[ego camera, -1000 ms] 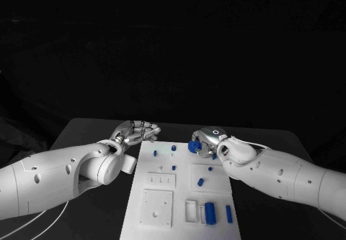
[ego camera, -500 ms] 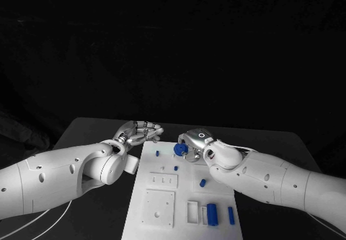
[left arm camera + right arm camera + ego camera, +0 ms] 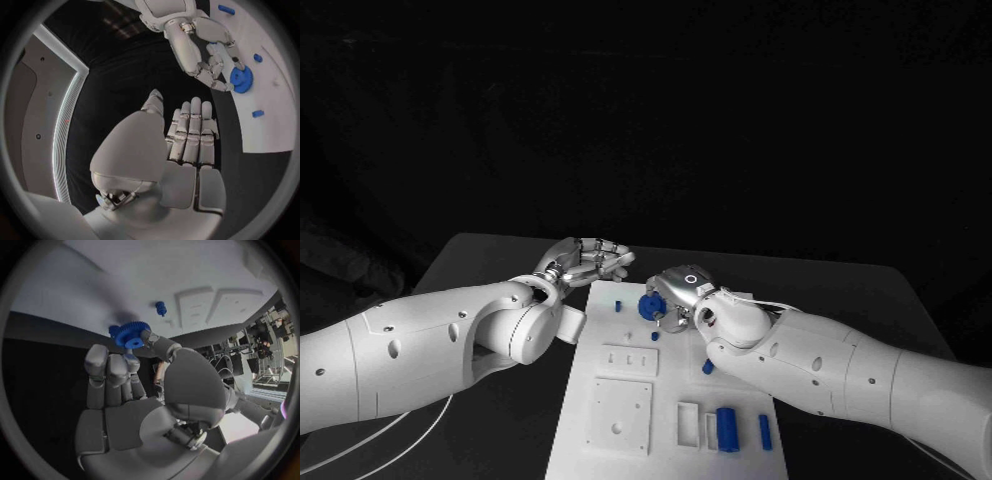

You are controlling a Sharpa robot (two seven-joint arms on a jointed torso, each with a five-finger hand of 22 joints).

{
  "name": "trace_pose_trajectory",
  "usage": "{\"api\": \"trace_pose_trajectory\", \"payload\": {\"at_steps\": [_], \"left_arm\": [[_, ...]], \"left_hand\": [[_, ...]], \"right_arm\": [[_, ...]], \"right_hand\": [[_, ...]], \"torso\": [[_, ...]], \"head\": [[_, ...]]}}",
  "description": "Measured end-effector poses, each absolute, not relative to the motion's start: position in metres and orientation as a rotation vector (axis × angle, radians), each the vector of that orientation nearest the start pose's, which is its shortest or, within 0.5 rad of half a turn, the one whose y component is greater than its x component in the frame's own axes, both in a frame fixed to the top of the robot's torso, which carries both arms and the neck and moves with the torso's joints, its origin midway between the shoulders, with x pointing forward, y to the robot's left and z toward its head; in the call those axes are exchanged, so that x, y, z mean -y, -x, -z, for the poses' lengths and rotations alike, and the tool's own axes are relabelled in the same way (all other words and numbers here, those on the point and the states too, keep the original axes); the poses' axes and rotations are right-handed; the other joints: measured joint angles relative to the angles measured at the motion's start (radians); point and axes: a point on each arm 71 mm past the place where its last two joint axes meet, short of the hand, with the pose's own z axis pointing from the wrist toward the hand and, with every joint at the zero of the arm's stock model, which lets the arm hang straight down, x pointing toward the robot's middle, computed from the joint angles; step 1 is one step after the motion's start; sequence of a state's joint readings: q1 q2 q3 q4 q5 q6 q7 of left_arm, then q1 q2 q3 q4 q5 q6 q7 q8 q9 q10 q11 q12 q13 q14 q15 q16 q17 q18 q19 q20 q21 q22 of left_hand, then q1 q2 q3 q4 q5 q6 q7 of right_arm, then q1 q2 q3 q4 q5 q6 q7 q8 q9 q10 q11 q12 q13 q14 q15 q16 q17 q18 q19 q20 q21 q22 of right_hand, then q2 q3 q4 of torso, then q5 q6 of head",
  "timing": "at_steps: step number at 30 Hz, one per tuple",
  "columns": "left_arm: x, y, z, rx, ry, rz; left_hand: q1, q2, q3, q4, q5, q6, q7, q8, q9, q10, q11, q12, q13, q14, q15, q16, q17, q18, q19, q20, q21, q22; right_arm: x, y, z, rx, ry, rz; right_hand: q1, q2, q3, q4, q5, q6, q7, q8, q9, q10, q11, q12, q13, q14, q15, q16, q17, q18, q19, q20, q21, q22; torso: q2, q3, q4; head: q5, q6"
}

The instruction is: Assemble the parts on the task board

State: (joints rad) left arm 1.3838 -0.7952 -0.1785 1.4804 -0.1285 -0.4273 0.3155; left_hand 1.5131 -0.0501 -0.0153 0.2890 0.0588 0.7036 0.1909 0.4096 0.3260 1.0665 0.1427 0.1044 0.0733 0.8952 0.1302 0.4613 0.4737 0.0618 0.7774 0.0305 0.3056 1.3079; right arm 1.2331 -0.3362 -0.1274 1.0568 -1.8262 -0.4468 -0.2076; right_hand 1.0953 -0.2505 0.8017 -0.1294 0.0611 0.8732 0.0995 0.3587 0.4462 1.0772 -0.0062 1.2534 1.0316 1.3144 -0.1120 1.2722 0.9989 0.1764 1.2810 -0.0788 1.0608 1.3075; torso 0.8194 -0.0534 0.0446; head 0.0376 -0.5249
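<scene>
Black table [image 3: 473, 262] under a dark backdrop, my two hands at the far end of the flat white task board [image 3: 625, 410].

On the left, my left hand [image 3: 584, 260] hovers just beside the board's far left corner, fingers partly curled and close together, holding nothing and touching nothing; I judge it is kept off the board to leave the other hand room. Moving right, my right hand [image 3: 672, 296] pinches a small blue toothed plastic gear [image 3: 652, 306] between thumb and fingertips, just above the board's far end, probably to carry it to its seat. A little blue peg [image 3: 160, 308] stands on the board near the gear. Nearer me, toward the board's right side, more small blue parts [image 3: 726, 428] lie on the board, untouched.
</scene>
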Motion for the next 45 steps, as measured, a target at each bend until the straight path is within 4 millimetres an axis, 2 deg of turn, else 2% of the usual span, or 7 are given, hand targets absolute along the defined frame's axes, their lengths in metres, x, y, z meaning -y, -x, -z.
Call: {"api": "trace_pose_trajectory", "payload": {"at_steps": [25, 33, 37, 41, 43, 45], "left_arm": [[-0.2006, -0.514, 0.1395, -1.456, 0.894, 1.354], [-0.2002, -0.5142, 0.1394, -1.456, 0.893, 1.354], [-0.1999, -0.5142, 0.1394, -1.456, 0.893, 1.355], [-0.1999, -0.5143, 0.1391, -1.456, 0.893, 1.355], [-0.2001, -0.5143, 0.1391, -1.456, 0.893, 1.355], [-0.2002, -0.5144, 0.1389, -1.455, 0.893, 1.354]], "left_hand": [[0.0, 0.0, 0.0, 0.0, 0.0, 0.0, 0.0, 0.0, 0.0, 0.0, 0.0, 0.0, 0.0, 0.0, 0.0, 0.0, 0.001, -0.003, 0.0, 0.0, 0.0, 0.0], [0.0, 0.0, 0.0, 0.0, 0.0, 0.0, 0.0, 0.0, 0.0, 0.0, 0.0, 0.0, 0.0, 0.0, 0.0, 0.0, 0.002, -0.002, 0.0, 0.0, 0.0, 0.0], [0.0, 0.0, 0.0, 0.0, 0.0, 0.0, 0.0, 0.0, 0.0, 0.0, 0.0, 0.0, 0.0, 0.0, 0.0, -0.004, 0.002, 0.006, 0.0, 0.0, 0.0, 0.0], [0.0, 0.0, 0.0, 0.0, 0.0, 0.0, 0.0, 0.0, 0.0, 0.0, 0.0, 0.0, 0.0, 0.0, 0.0, -0.004, 0.001, 0.006, 0.0, 0.0, 0.0, -0.001], [0.0, 0.0, 0.0, 0.0, 0.0, 0.0, 0.0, 0.0, 0.0, 0.0, 0.0, 0.0, 0.0, 0.0, 0.0, -0.004, 0.001, 0.006, 0.0, 0.0, 0.0, 0.0], [0.0, 0.0, 0.0, 0.0, 0.0, 0.0, 0.0, 0.0, 0.0, 0.0, 0.0, 0.0, 0.0, 0.0, 0.0, -0.004, 0.001, 0.006, 0.0, 0.0, 0.0, 0.0]], "right_arm": [[0.0574, -0.5452, 0.2076, -1.424, 0.493, -0.414], [0.0568, -0.546, 0.2086, -1.426, 0.493, -0.413], [0.0551, -0.5452, 0.2087, -1.427, 0.492, -0.418], [0.0536, -0.5444, 0.209, -1.432, 0.492, -0.426], [0.0534, -0.5444, 0.2092, -1.435, 0.491, -0.428], [0.0533, -0.5443, 0.2096, -1.438, 0.489, -0.43]], "right_hand": [[-0.004, -0.004, -0.003, 0.003, 0.0, 0.002, -0.002, -0.008, 0.001, 0.001, -0.001, -0.004, 0.0, 0.002, 0.002, -0.004, 0.0, 0.0, 0.002, 0.002, 0.0, 0.0], [-0.004, -0.004, -0.003, 0.003, 0.0, 0.002, -0.002, -0.014, 0.001, -0.004, 0.004, -0.004, 0.0, 0.002, 0.002, -0.008, 0.0, 0.0, -0.002, -0.001, 0.0, 0.0], [0.0, -0.008, -0.005, 0.005, 0.0, 0.002, -0.002, -0.019, 0.0, -0.004, 0.004, -0.005, 0.0, 0.002, 0.002, -0.008, 0.0, 0.0, -0.002, -0.001, 0.0, 0.0], [0.0, -0.008, -0.005, 0.005, 0.0, 0.002, -0.002, -0.028, -0.003, -0.006, 0.006, -0.008, 0.0, 0.002, 0.002, -0.009, 0.0, 0.0, -0.002, -0.001, 0.0, 0.0], [-0.004, -0.012, -0.008, 0.007, 0.0, 0.002, -0.002, -0.04, -0.007, -0.006, 0.006, -0.008, 0.0, 0.002, 0.002, -0.014, 0.0, 0.0, -0.003, -0.001, 0.0, 0.0], [-0.002, -0.018, -0.014, 0.003, 0.0, 0.002, -0.002, -0.055, -0.014, -0.006, 0.006, -0.012, 0.0, 0.0, 0.011, -0.014, 0.0, 0.0, -0.004, 0.0, 0.0, 0.0]], "torso": [[0.0, 0.0036, -0.0035], [0.0, 0.0043, -0.0032], [0.0, 0.0043, -0.0038], [0.0, 0.0043, -0.0042], [0.0, 0.0043, -0.0045], [0.0, 0.0043, -0.0045]], "head": [[0.009, 0.0], [0.009, 0.0], [0.01, 0.0], [0.01, 0.0], [0.01, -0.001], [0.01, -0.002]]}}
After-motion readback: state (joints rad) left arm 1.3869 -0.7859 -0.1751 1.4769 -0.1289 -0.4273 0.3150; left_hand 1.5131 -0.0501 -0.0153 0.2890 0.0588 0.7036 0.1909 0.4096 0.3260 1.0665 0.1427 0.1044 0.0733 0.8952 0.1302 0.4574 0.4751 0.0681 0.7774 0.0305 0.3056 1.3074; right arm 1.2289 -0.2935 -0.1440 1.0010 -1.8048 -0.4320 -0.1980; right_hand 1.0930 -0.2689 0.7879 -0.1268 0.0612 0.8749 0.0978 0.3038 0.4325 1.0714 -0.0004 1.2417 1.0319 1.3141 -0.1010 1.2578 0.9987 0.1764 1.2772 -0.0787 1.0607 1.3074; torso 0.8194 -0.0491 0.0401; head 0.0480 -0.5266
